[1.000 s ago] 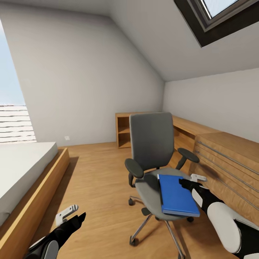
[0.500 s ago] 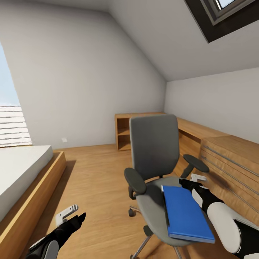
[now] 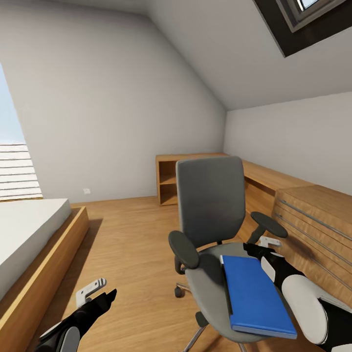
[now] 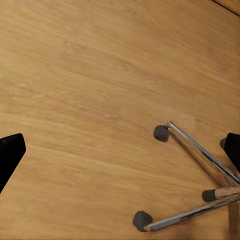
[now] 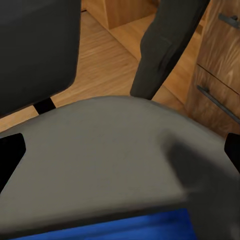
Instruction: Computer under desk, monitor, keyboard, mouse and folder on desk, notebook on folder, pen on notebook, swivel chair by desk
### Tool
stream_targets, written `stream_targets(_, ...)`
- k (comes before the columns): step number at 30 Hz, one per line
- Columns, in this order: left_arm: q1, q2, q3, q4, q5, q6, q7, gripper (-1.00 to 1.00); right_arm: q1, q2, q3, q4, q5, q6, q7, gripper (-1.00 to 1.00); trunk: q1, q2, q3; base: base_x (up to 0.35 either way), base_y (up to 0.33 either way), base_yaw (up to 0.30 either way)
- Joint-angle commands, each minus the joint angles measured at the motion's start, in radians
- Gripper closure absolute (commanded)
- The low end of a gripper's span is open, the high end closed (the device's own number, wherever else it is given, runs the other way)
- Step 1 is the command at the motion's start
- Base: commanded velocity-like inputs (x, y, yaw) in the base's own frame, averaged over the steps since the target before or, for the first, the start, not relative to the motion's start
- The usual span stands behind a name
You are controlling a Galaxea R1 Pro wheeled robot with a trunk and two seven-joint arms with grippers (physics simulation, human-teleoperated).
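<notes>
The grey swivel chair [image 3: 210, 200] stands in the middle of the bedroom floor, its back towards the far wall. A blue folder [image 3: 255, 296] lies flat on the right part of its seat [image 3: 208, 281]. My right gripper [image 3: 260, 247] is open and hovers just above the seat at the folder's far end, beside the right armrest [image 3: 268, 224]. In the right wrist view the seat [image 5: 115, 150] lies between the open fingers and the folder's blue edge [image 5: 125, 231] is close. My left gripper [image 3: 98, 291] is open over bare floor, left of the chair. The desk, computer, monitor, keyboard, mouse, notebook and pen are out of view.
A bed on a wooden frame [image 3: 49, 254] runs along the left. A light-wood shelf [image 3: 168, 178] and drawer unit [image 3: 313, 220] line the right wall, close behind the chair. The left wrist view looks down on the chair's chrome legs [image 4: 200, 152] and casters. Wood floor [image 3: 132, 234] lies between bed and chair.
The whole view has shifted and closed in on the chair, so chair and folder look larger and lower right. Both grippers keep their places in the picture.
</notes>
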Motion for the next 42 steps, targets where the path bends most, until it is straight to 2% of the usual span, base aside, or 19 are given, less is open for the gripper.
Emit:
stream_targets(1,-0.001,-0.001,0.001,-0.001,0.011,0.004,0.007,-1.0,-0.001,0.0,-0.007,-0.001,0.01,0.004,0.001,-1.0,0.0,-0.001,-0.001,0.023,0.0,0.0)
stream_targets(17,-0.001,-0.001,0.001,-0.001,0.012,0.007,0.006,-1.0,-0.001,0.0,-0.006,0.005,0.014,0.011,-0.003,-1.0,0.0,-0.001,-0.001,0.084,0.0,0.0)
stream_targets(23,-0.001,-0.001,0.001,-0.001,0.012,0.007,0.006,-1.0,-0.001,-0.001,-0.003,0.005,0.015,0.117,-0.008,-1.0,0.0,-0.001,-0.001,0.001,0.0,0.0)
stream_targets(25,-0.001,-0.001,0.001,-0.001,0.012,0.007,0.006,-1.0,-0.001,-0.002,-0.003,0.005,0.016,0.131,-0.008,-1.0,0.0,-0.001,-0.001,0.0,0.0,0.0)
stream_targets(33,-0.001,-0.001,0.001,-0.002,0.012,0.007,0.005,-1.0,-0.001,-0.001,-0.002,0.006,0.015,0.164,-0.052,-1.0,0.0,-0.001,-0.001,0.0,0.0,0.0)
stream_targets(42,-0.001,-0.001,0.001,-0.002,0.012,0.007,0.005,-1.0,-0.001,-0.002,-0.002,0.005,0.015,0.172,-0.059,-1.0,0.0,-0.001,-0.001,-0.049,0.0,0.0)
